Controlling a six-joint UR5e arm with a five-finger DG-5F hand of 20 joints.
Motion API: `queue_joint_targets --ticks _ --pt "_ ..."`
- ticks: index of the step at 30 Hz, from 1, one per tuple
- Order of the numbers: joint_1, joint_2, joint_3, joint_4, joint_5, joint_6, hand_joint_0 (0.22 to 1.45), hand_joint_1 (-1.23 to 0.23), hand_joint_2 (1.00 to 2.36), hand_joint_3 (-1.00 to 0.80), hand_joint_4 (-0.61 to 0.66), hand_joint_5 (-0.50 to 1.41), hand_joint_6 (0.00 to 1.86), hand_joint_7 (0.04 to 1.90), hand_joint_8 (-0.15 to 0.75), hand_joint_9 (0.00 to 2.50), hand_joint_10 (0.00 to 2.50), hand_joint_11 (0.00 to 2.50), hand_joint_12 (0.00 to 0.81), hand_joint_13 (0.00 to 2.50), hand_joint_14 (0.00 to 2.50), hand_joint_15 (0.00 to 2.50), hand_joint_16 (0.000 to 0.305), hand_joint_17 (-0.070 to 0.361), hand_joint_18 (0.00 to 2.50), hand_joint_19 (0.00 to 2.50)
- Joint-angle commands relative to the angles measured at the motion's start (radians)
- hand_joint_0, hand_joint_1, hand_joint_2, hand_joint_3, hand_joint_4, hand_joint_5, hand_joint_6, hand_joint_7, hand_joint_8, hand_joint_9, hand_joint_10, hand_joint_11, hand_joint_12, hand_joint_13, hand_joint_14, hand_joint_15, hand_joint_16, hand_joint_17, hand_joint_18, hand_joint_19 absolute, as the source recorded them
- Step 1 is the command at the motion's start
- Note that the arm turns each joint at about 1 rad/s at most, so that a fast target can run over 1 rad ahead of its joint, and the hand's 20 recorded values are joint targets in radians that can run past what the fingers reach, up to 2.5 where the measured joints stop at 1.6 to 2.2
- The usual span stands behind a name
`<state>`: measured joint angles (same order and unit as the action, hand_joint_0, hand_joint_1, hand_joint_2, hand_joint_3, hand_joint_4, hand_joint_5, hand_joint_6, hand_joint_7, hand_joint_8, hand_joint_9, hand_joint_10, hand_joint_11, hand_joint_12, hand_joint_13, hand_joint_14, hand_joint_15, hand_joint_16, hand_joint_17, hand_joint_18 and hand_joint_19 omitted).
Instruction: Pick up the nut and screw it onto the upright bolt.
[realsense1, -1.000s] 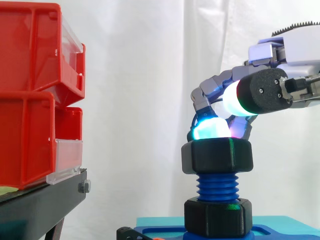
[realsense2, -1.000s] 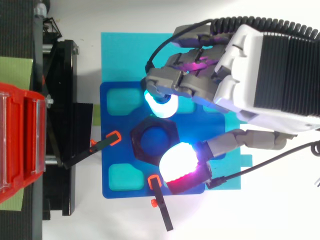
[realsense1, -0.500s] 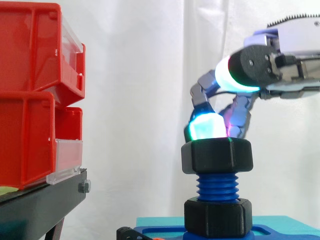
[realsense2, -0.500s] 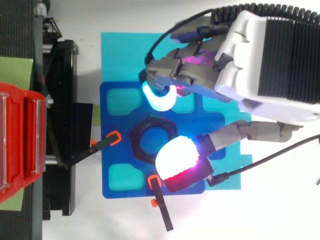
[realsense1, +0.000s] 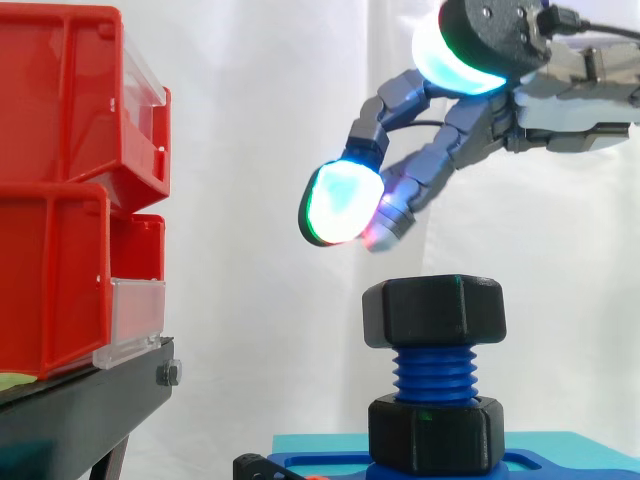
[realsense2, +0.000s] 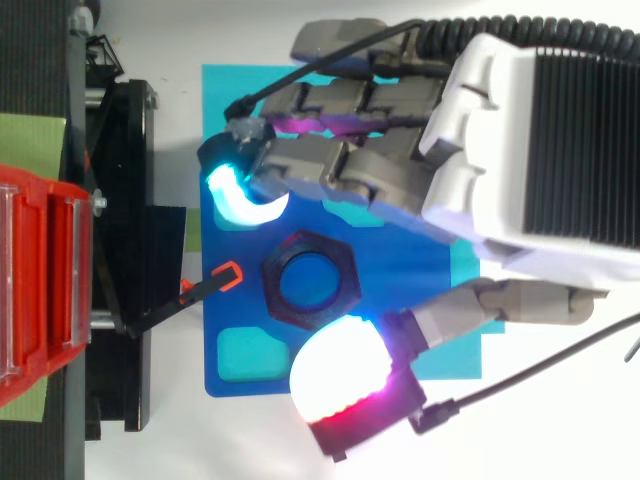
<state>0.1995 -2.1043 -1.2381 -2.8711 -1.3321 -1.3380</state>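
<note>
The white table top (realsense2: 200, 440) in front of me carries everything. A flat cyan mat (realsense2: 225, 85) lies directly on it, and a thick blue plastic plate with shallow rounded pockets (realsense2: 235, 315) lies on that mat. The blue threaded bolt (realsense1: 435, 372) stands upright on the plate's middle. A black clamp arm with an orange tip (realsense2: 170, 310) reaches over the plate's edge on the stand's side. Just beside the mat stands a black metal stand (realsense1: 80, 410), and stacked red plastic bins with clear fronts (realsense1: 60, 200) rest on it.
</note>
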Motion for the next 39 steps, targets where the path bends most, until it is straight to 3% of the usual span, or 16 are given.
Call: queue_joint_targets --ticks 1,6,14,24,39 --pt "0.015 0.000 0.000 0.010 0.004 -0.017 0.50 -0.08 1.00 -0.50 0.19 -0.13 0.50 0.64 0.235 0.71 0.00 0.00 0.315 0.47 0.00 0.00 0.043 0.096 0.19 0.00" --pt "0.043 0.000 -0.004 0.007 0.008 -0.015 0.50 -0.05 1.00 -0.50 0.18 -0.13 0.50 0.64 0.233 0.61 0.00 0.00 0.331 0.37 0.00 0.00 0.043 0.096 0.06 0.00" --pt "0.064 0.000 -0.049 0.035 0.016 0.010 0.50 -0.02 1.00 -0.50 0.17 -0.13 0.50 0.65 0.222 0.50 0.00 0.00 0.349 0.25 0.00 0.00 0.043 0.096 0.00 0.00" --pt "0.064 0.000 -0.064 0.049 0.018 0.026 0.50 0.00 1.00 -0.50 0.14 -0.12 0.50 0.68 0.219 0.43 0.00 0.00 0.356 0.19 0.00 0.00 0.044 0.099 0.00 0.00" --pt "0.055 0.000 -0.064 0.006 0.011 0.019 0.50 -0.01 1.00 -0.50 0.14 -0.11 0.50 0.76 0.223 0.41 0.00 0.00 0.356 0.17 0.00 0.00 0.043 0.097 0.00 0.00"
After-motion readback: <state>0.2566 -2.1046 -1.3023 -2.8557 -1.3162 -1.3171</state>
